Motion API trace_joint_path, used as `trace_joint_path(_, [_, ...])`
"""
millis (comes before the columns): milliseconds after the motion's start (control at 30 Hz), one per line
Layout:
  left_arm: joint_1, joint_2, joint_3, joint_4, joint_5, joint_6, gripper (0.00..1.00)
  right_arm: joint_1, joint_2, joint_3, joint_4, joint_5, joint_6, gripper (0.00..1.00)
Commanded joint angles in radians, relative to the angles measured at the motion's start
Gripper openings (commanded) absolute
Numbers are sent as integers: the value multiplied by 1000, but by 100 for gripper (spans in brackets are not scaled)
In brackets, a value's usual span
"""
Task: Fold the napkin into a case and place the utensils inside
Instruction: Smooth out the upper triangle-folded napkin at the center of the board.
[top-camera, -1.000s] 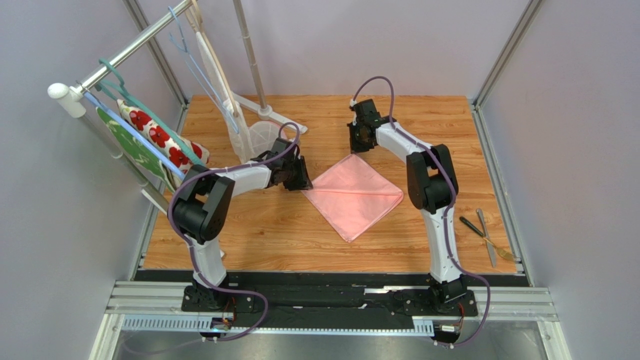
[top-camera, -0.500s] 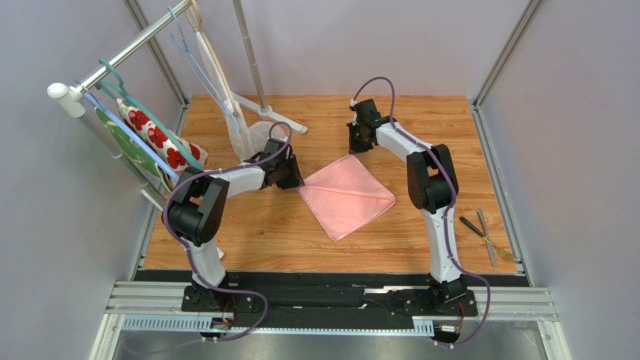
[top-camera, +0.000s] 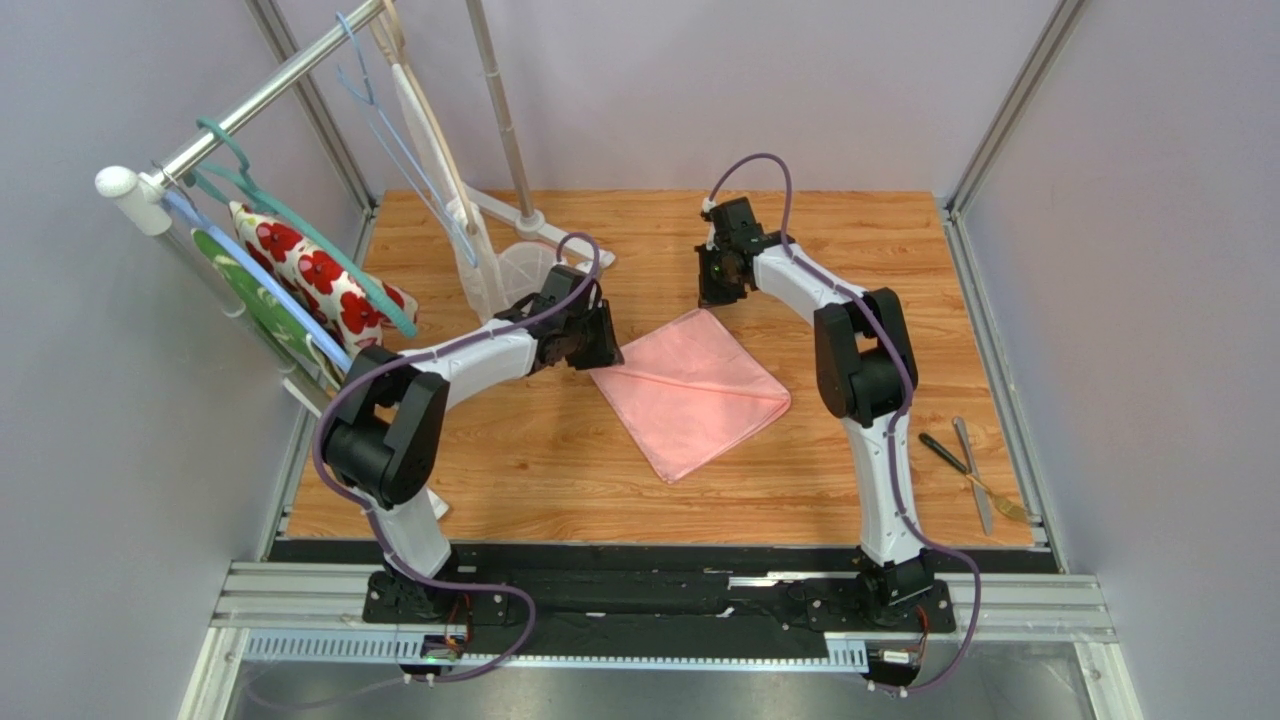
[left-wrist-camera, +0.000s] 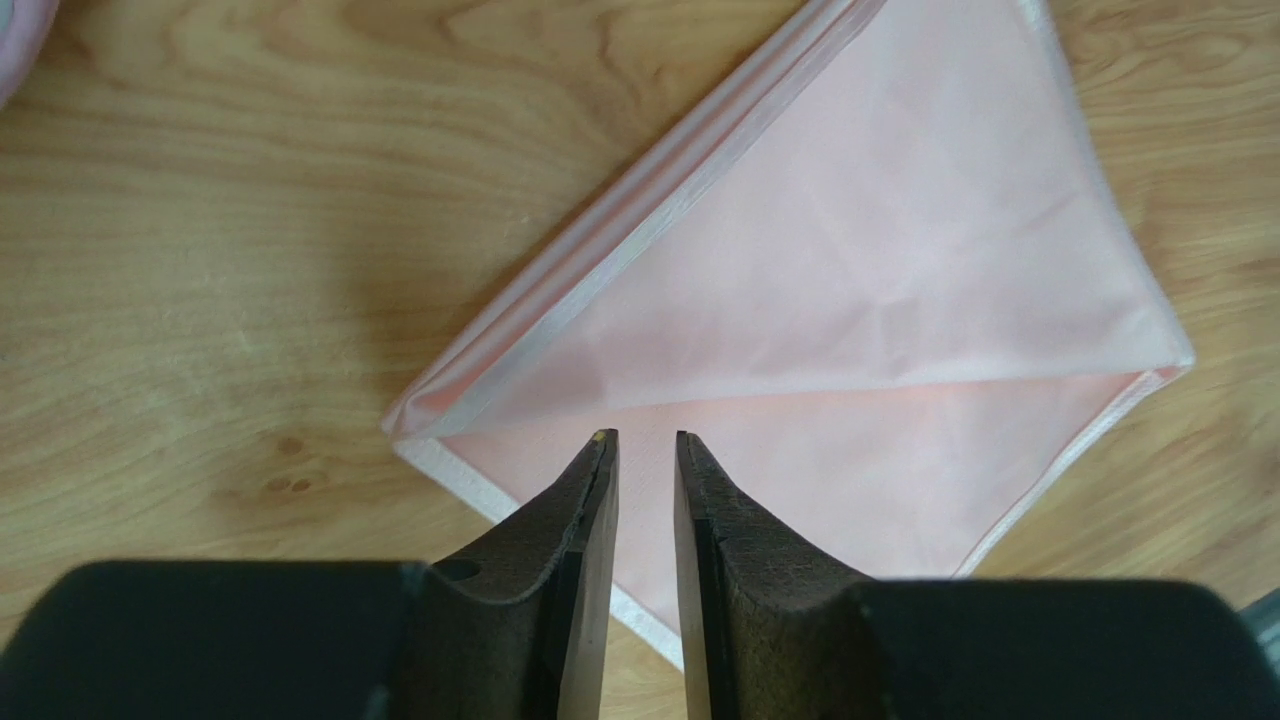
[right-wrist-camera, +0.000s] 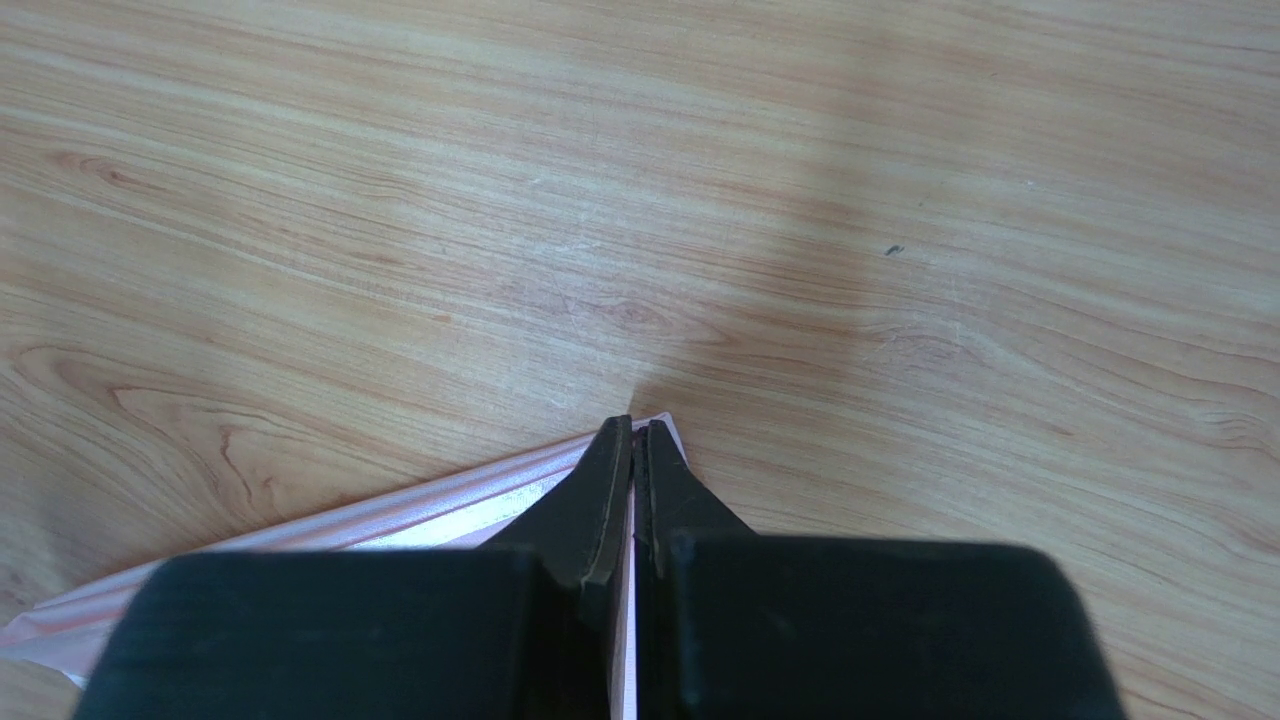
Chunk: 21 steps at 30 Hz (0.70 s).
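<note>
Light-pink square cloth napkin (top-camera: 694, 396) lies flat, left gripper (top-camera: 595, 345) and right gripper (top-camera: 717, 287) at its corners. Slim metal utensils (top-camera: 971, 468) way off right.

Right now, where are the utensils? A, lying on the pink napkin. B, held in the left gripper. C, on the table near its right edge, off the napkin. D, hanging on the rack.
C: the utensils lie on the table by its right edge, well apart from the napkin.
</note>
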Motion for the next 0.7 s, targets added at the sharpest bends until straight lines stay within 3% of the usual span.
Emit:
trace_joint_path(0, [3,-9,90,-28,-5,23,28,-4,16,28,38,-7,10,0])
trace_joint_path(200, [35,58,98,-16,20,-5,25,-4,16,28,39,-10,13,0])
trace_joint_path(667, [84,83,-77,37,-22,-33,25,-4,21,25,39,-6,9,0])
